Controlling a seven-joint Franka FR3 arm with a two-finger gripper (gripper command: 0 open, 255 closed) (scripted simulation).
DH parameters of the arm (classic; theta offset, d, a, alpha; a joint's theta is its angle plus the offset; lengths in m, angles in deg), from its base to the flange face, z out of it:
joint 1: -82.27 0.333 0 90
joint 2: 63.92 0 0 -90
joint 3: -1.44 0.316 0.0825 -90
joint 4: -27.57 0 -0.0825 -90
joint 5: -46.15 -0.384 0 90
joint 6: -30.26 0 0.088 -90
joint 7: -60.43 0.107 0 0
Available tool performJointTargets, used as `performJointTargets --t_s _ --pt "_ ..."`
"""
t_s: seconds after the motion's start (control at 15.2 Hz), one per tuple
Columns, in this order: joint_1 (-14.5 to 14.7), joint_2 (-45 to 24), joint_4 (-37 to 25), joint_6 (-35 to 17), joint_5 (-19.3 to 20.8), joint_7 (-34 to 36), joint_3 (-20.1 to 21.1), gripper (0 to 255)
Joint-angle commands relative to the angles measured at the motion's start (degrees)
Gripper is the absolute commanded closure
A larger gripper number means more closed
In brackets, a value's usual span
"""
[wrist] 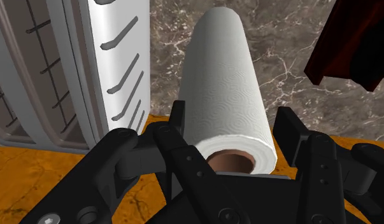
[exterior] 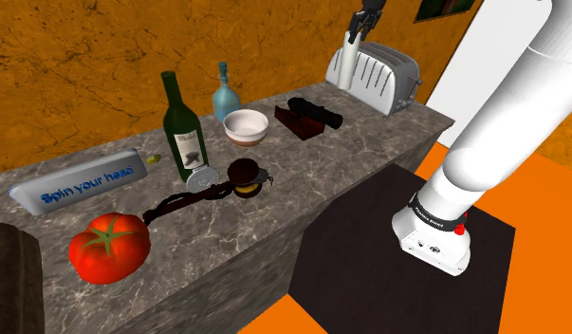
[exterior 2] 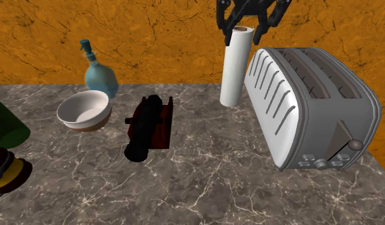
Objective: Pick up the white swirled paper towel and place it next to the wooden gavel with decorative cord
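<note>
Upright beside the toaster (exterior 2: 312, 108), at its nine o'clock in the second exterior view, the paper towel roll (exterior 2: 237, 70) points its long axis into the spread gripper (exterior 2: 243, 37) at twelve.

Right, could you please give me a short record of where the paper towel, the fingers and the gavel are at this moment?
paper towel: white roll, upright on the marble counter, close beside the toaster
fingers: black, open, one on each side of the roll's top end
gavel: dark wood, lying far along the counter from the roll, by the green bottle
task state: roll not yet lifted
</note>
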Motion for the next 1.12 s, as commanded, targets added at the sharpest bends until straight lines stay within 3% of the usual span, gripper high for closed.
performJointTargets --t_s 0.0,1.06 --pt "0.0 0.2 -1.4 1.6 0.2 0.2 0.0 255" --pt "-0.2 -0.4 -14.4 14.0 0.3 1.1 -0.2 255"
